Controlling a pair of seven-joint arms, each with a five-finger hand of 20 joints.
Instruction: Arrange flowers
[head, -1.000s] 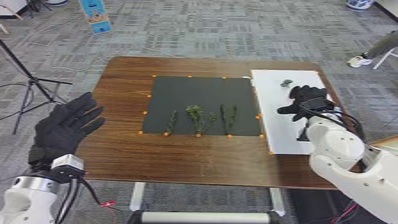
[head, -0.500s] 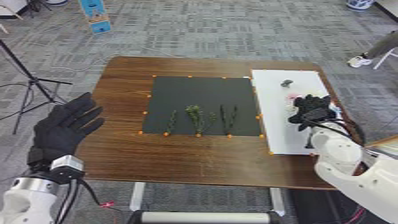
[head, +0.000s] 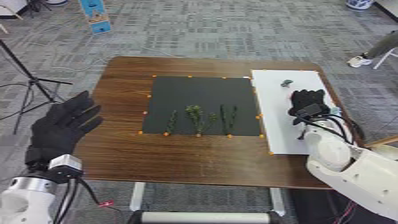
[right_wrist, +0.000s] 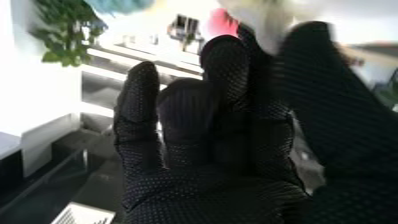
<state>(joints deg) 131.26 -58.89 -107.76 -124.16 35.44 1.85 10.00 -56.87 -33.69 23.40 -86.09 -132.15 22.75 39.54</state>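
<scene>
Head view: from the black mat's (head: 204, 90) centre, the left hand (head: 53, 131) lies between eight and nine o'clock, fingers straight, slightly spread; the right hand (head: 308, 100) is at three, above the white sheet (head: 289, 127); green stems (head: 195, 116) lie at the mat's six, a single stem (head: 171, 122) between seven and eight, two darker stems (head: 234, 117) between four and five. Right wrist view: that hand's fingers are partly curled, narrowly spaced; a pink bloom (right_wrist: 220, 22) shows beyond them, contact impossible to tell.

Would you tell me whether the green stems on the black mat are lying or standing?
Lying: the stems rest flat along the mat.
</scene>
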